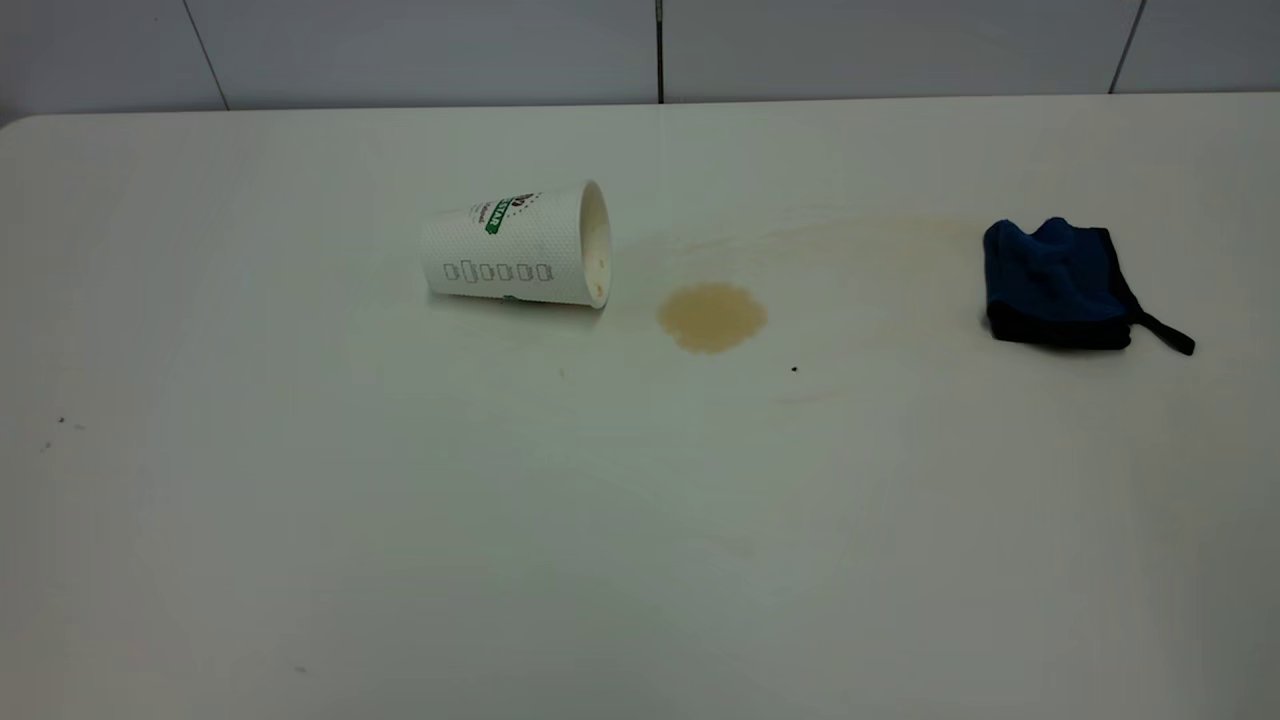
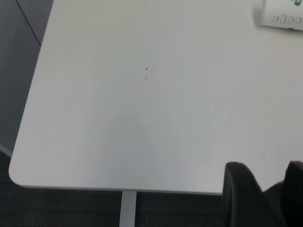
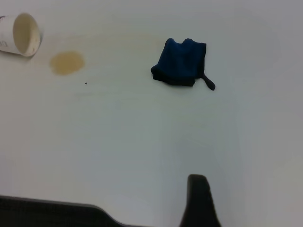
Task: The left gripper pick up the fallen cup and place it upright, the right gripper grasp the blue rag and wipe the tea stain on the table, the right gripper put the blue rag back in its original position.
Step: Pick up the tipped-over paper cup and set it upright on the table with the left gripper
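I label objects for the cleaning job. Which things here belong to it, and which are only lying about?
Belong to the job:
cup, lying on its side
stain
rag
table

Only lying about:
black speck near the stain
wall behind the table

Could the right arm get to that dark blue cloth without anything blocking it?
Probably yes. The small dark blue cloth with black edging lies alone on the white tabletop, apart from the pale tan stain and the tipped white paper cup. Bare table lies between it and the right end effector.
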